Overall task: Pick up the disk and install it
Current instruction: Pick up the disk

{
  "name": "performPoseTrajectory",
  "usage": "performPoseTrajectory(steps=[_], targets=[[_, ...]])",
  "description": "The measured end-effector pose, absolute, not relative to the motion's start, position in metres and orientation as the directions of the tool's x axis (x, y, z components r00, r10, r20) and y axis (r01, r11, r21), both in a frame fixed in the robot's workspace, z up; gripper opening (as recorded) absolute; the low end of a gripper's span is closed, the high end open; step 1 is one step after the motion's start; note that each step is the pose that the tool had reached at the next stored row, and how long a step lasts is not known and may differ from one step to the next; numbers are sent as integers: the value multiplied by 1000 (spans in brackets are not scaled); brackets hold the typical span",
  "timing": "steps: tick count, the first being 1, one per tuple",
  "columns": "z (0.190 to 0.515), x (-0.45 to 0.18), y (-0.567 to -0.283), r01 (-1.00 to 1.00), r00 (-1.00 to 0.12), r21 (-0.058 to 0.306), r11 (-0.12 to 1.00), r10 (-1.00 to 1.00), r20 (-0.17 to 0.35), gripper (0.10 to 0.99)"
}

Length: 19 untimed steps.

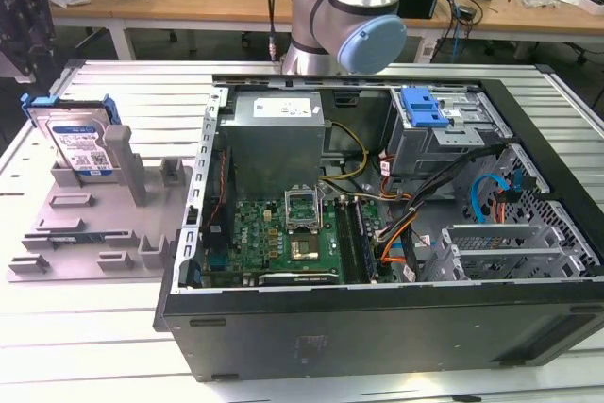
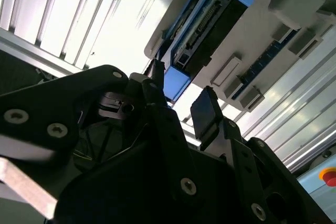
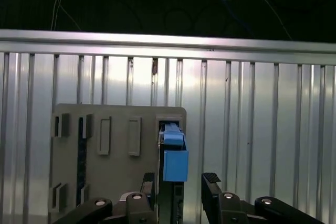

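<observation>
While the tool (image 3: 180, 178) hangs with its two fingers (image 3: 211, 180) spread and gripping nothing, the disk (image 3: 173, 153) lies straight ahead, its blue end in the gap between them; contact cannot be told. It stands on edge in a grey holder (image 1: 94, 233) at the exterior view's left, upper half. Its thin edge runs along that gap, and its flat faces are turned to the fingers. One disk, one holder, one open case (image 1: 377, 327), one tool, one bench (image 1: 57, 337).

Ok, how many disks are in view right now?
1. The disk stands on edge in the grey holder at the exterior view's left, flanked by the open hand in the first wrist view. The computer case may hide others.
</observation>
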<state>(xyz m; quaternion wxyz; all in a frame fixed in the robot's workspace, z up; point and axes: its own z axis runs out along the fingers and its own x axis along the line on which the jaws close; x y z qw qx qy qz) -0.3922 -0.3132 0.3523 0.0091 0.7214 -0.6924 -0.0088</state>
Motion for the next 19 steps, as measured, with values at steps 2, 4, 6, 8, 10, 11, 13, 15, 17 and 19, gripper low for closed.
performPoseTrajectory(steps=[2,4,6,8,10,11,13,15,17,19], targets=[[351,-392,-315,-999,47,26,-47,-999,0,482],[350,-392,-317,-998,54,26,-54,-999,0,482],[348,-392,-318,-998,64,26,-64,-998,0,482],[345,-392,-318,-997,71,26,-71,-997,0,482],[343,-392,-318,-997,73,26,-73,-997,0,482],[343,-392,-318,-997,74,26,-74,-997,0,482],[341,-392,-318,-997,75,26,-75,-997,0,482],[340,-393,-318,-997,75,26,-75,-997,0,482],[339,-394,-317,-997,75,27,-75,-997,0,482],[338,-394,-315,-997,75,26,-75,-997,-1,482]])
